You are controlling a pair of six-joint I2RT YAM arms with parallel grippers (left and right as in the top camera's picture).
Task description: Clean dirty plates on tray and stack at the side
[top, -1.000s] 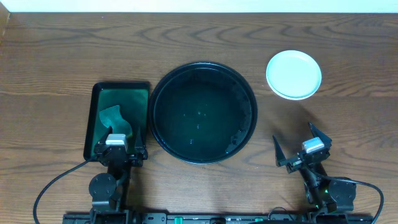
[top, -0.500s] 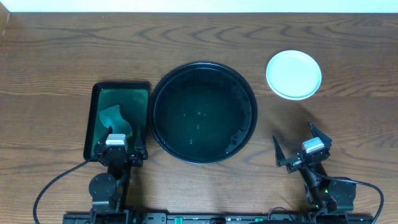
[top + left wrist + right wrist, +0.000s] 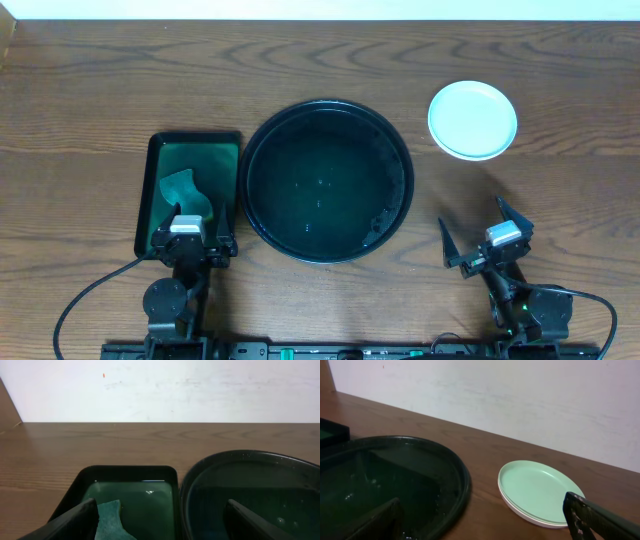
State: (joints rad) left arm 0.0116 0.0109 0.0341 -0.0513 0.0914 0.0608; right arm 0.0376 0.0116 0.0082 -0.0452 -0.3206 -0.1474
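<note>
The plates (image 3: 473, 120) are sitting stacked together, pale mint, rims lining up, the top face showing clean. They are lying near the tray (image 3: 300, 150) off its far-right rim, not touching it. The tray is resting flat, its glossy black floor glistening with droplets.

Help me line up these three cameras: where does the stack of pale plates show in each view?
Overhead: the plates sit upper right, on the table, apart from the round black tray.
Left wrist: not in view.
Right wrist: lower right of centre, just right of the tray's rim.
Shared landmark: the round black tray, centre overhead, lower right in left wrist, lower left in right wrist.
</note>
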